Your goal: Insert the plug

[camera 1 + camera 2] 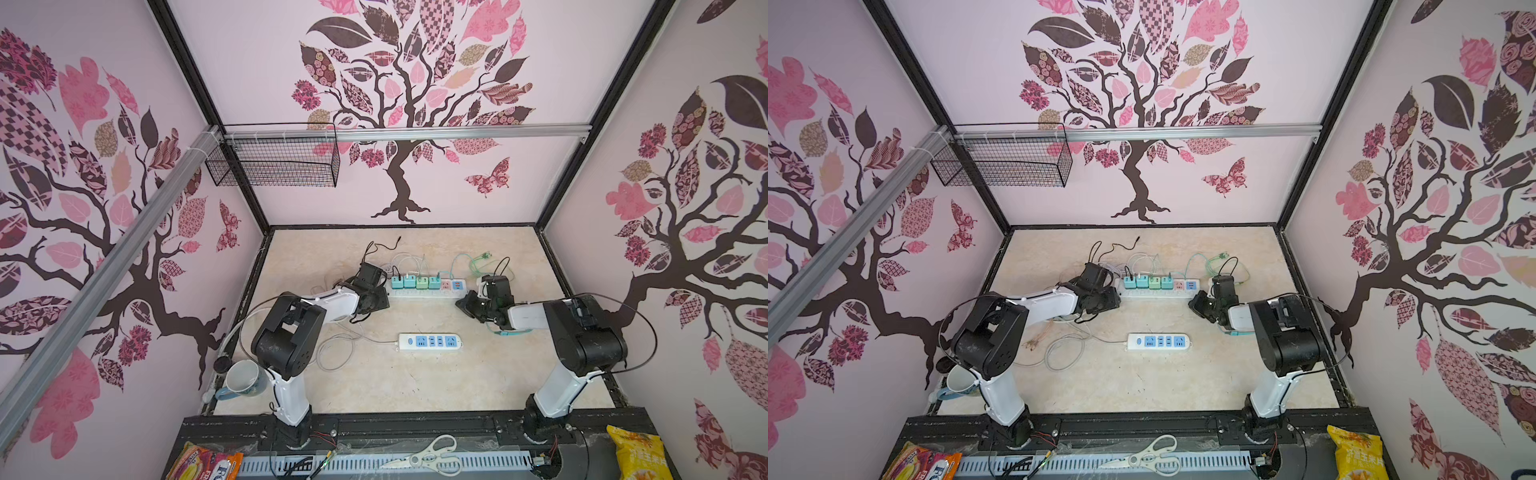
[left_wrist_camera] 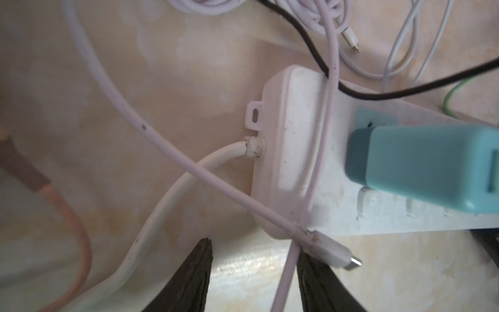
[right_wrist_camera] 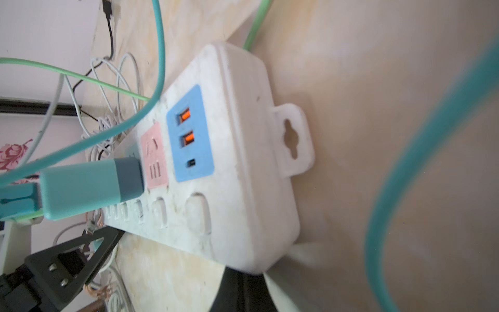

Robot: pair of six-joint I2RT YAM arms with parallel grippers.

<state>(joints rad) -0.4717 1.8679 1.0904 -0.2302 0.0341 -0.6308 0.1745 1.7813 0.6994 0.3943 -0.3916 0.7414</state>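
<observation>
In both top views a long power strip (image 1: 419, 293) lies mid-frame on the counter (image 1: 415, 386), a shorter strip (image 1: 430, 341) below it, a mug (image 1: 243, 379) at lower left, scissors (image 1: 434, 456) at the bottom edge.

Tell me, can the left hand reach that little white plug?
Probably yes: the left hand is open, and the USB-C plug lies right by one finger, beside the power strip's end, uncovered.

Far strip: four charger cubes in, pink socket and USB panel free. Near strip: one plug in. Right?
No. The near power strip has nothing plugged in: both top views show its blue sockets bare. The rest holds: four charger cubes in the far power strip, its pink socket and USB panel free, as the right wrist view shows.
</observation>
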